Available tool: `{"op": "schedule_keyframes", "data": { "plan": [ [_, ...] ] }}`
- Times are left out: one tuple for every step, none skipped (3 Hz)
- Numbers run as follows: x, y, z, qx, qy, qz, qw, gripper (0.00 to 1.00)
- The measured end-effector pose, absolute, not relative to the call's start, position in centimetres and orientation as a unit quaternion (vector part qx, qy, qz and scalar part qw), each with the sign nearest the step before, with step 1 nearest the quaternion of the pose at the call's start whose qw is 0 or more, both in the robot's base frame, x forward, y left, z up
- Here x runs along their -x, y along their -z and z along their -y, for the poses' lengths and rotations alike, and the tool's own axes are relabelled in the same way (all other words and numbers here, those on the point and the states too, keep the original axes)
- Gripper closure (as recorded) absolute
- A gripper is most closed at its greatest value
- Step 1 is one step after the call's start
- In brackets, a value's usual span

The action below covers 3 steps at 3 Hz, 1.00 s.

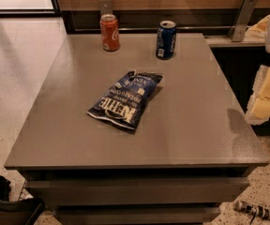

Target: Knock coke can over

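The coke can [110,32] stands upright near the counter's [196,125] far edge, toward the far left corner. It is red-orange with a silver top, and part of a white script curls round its right side, though the whole word does not face the camera. To its right along the same far edge, well apart from it, a blue can [166,40] also stands upright. It has a silver top and a small white patch low on its side, and its brand cannot be read.

A dark blue chip bag [126,100] lies flat in the middle of the counter, set on a slant with one end toward the blue can and the other toward the near left corner. Large white letters across it read KETTLE, seen upside down from here. The smaller white lines above them are hard to make out.

The gripper [266,95], cream and yellow, hangs beyond the counter's right edge, about level with the bag and well away from both cans. Whether it is released or clenched cannot be told. It touches nothing on the counter.

Two metal brackets [242,18] stand against the wood wall behind the far edge. On the speckled floor, a striped black-and-white object [259,211] lies below the near right corner.
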<state>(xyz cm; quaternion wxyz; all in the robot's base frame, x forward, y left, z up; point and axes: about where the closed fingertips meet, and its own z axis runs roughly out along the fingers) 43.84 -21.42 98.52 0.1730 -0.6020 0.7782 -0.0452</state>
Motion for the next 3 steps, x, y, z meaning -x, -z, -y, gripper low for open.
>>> {"op": "schedule_keyframes", "data": {
  "plan": [
    [-43.8, -98.5, 21.4, 0.602, 0.045, -0.778, 0.173, 0.0],
    [-44.8, -98.5, 20.9, 0.594, 0.043, -0.779, 0.197, 0.0],
    [-46.4, -97.9, 19.5, 0.557, 0.027, -0.788, 0.259, 0.0]
  ]
}}
